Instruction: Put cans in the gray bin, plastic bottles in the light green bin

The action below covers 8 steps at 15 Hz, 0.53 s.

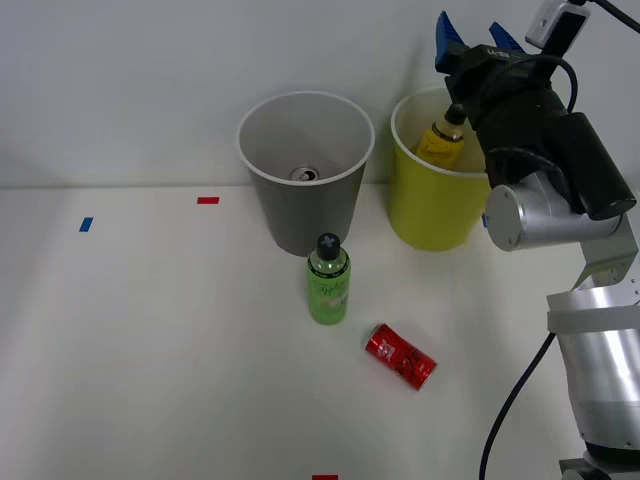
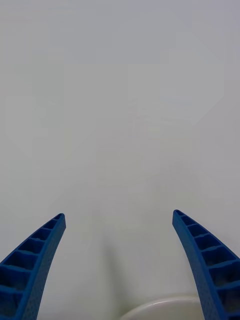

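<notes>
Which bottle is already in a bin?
The yellow bottle: it sits inside the light green bin. The green bottle stands on the table.

Lab-like test setup — bare white table [image 1: 150, 350], coloured tape marks [image 1: 207, 200], plain wall [image 1: 120, 80]

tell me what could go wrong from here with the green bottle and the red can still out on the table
1. The green bottle stands upright close in front of the gray bin; a low approach by the right gripper, fingers open, could tip it or nudge the bin.
2. The red can lies on its side and may roll when pinched.
3. Bottle and can sit close together, so reaching for one could knock the other.
</notes>
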Tool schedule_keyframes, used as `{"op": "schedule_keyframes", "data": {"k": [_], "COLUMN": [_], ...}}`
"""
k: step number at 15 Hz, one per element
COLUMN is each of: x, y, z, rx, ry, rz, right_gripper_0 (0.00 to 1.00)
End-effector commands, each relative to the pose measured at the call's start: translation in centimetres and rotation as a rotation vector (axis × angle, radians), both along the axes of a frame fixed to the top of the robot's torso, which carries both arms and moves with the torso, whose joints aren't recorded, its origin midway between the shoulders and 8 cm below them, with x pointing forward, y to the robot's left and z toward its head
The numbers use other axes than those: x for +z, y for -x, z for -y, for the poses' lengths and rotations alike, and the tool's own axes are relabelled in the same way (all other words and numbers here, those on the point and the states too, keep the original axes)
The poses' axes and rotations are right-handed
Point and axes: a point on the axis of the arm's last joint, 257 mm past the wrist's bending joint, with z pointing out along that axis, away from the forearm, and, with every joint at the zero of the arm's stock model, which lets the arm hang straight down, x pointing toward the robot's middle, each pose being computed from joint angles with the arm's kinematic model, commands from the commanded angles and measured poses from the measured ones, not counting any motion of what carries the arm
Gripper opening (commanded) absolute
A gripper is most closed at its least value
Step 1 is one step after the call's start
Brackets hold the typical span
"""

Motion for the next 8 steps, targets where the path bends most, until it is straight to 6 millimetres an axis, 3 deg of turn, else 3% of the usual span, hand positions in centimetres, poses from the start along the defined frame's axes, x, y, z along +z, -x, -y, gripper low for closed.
{"op": "schedule_keyframes", "data": {"k": [1, 6, 8], "x": [0.2, 0.7, 0.2], "y": [0.2, 0.7, 2.0], "z": [-0.6, -1.1, -0.8], "rx": [0.010, 0.023, 0.028], "ry": [-0.021, -0.041, -0.052], "rz": [0.011, 0.041, 0.093], "right_gripper_0": [0.71, 0.71, 0.71]}}
